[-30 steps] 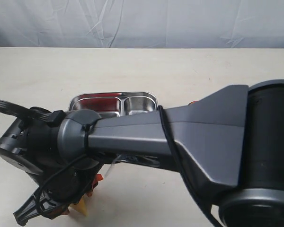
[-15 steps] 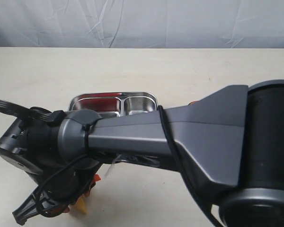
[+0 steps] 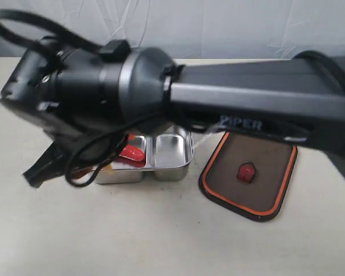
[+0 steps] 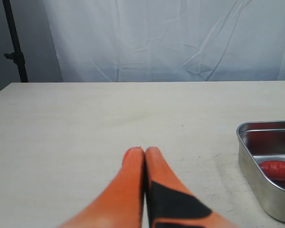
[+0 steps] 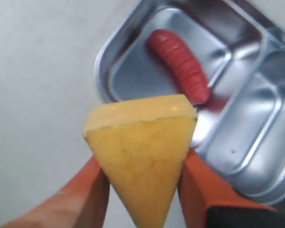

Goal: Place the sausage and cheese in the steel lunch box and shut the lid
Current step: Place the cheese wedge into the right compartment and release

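A yellow-orange cheese [image 5: 141,147] wedge is pinched between the orange fingers [image 5: 96,190] of my right gripper [image 5: 142,186], which is shut on it. It hangs above the table just outside the corner of the steel lunch box [image 5: 256,142]. The red sausage [image 5: 180,66] lies in one of the box's two compartments. In the exterior view the right arm [image 3: 236,92] reaches across over the lunch box [image 3: 172,155] and the sausage [image 3: 132,153]. The dark lid [image 3: 250,175] lies flat on the table right of the box. My left gripper [image 4: 145,153] is shut and empty, left of the box [image 4: 263,166].
A white cloth backdrop [image 4: 171,38] hangs behind the table's far edge. A black stand pole [image 4: 14,42] is at the far left. The pale tabletop [image 3: 132,230] stretches in front of the box and lid.
The right arm has lifted from the table's front left with the cheese and moved up toward the box's left end. The lid, hidden before, now shows.
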Controlling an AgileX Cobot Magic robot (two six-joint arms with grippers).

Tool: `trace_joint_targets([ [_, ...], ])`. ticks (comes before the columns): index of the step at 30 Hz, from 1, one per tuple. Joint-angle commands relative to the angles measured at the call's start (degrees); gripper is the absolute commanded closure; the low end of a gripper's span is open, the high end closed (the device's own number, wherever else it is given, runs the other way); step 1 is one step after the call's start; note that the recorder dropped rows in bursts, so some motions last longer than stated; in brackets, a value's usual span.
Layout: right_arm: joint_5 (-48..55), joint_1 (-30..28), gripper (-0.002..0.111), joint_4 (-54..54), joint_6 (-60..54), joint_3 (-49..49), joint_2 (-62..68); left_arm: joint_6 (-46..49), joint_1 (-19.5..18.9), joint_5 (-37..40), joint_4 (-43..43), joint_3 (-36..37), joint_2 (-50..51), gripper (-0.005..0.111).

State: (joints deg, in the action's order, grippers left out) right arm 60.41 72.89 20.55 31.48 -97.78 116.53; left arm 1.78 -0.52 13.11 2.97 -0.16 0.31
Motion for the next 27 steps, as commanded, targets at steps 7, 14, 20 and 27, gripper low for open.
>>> trace_joint_targets([
  [7, 1.0, -14.0, 0.108, 0.7, 0.5, 0.0, -1.3, 0.0, 0.1, -0.7, 0.5, 0.2, -0.3, 0.107],
  [14, 1.5, -19.1, 0.107, -5.0, -0.6, 0.0, 0.1, 0.0, 0.1, -0.7, 0.5, 0.2, -0.3, 0.107],
  [20, 2.0, -20.4, 0.066, -9.2, -6.1, 0.0, 1.4, 0.0, 0.1, -0.7, 0.5, 0.2, -0.3, 0.107],
  [27, 3.1, -20.4, 0.052, -6.0, -6.1, 0.0, 1.3, 0.0, 0.1, -0.7, 0.5, 0.2, -0.3, 0.107],
])
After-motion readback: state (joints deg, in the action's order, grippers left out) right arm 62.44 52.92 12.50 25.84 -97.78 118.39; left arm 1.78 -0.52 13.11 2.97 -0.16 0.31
